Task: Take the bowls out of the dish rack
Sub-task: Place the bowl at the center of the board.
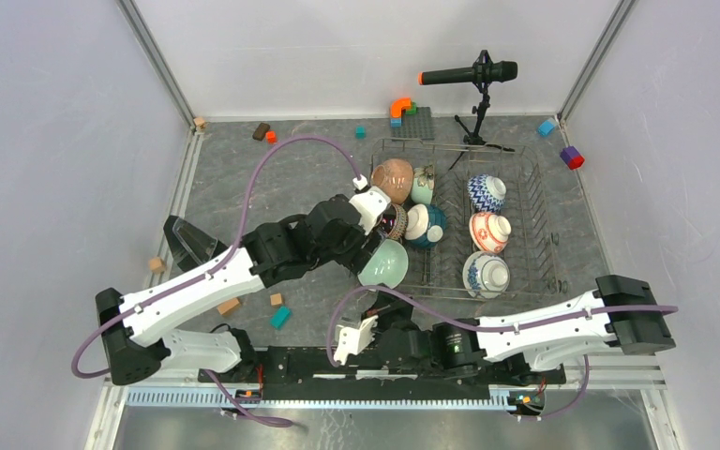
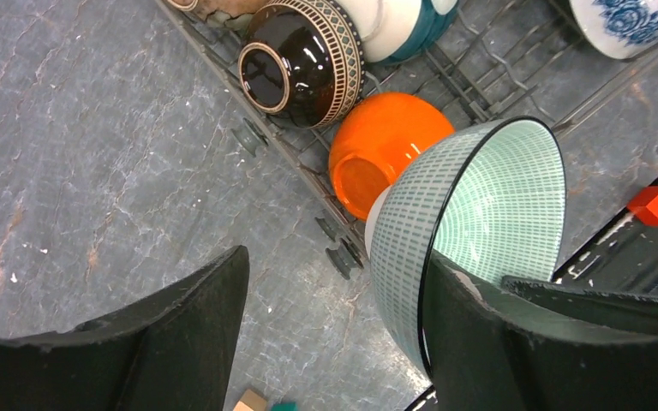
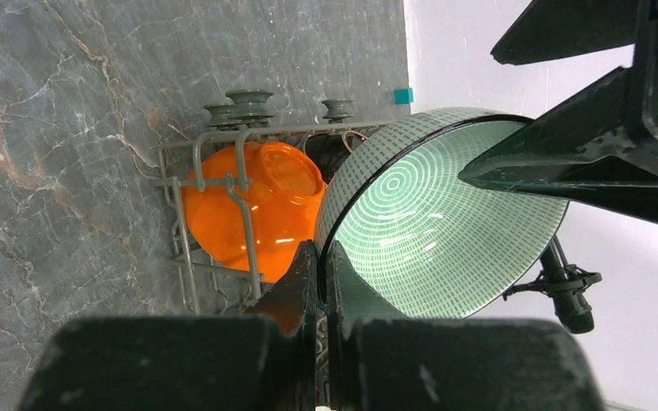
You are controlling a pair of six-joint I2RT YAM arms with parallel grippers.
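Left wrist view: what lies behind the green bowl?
An orange bowl on its side in the wire rack. The green bowl covers its lower right edge.

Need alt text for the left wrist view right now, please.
The left gripper stands open astride the wall of a pale green bowl, one finger inside it, the other out over the grey table. Behind it, an orange bowl and a dark striped bowl sit in the dish rack.

we note glossy, smooth glazed ceramic on the pale green bowl (image 2: pixel 480 197) and the orange bowl (image 2: pixel 385 145); dish rack (image 1: pixel 534 239) reads as thin grey metal wire; table (image 2: pixel 94 128) matt, grey, marble-veined
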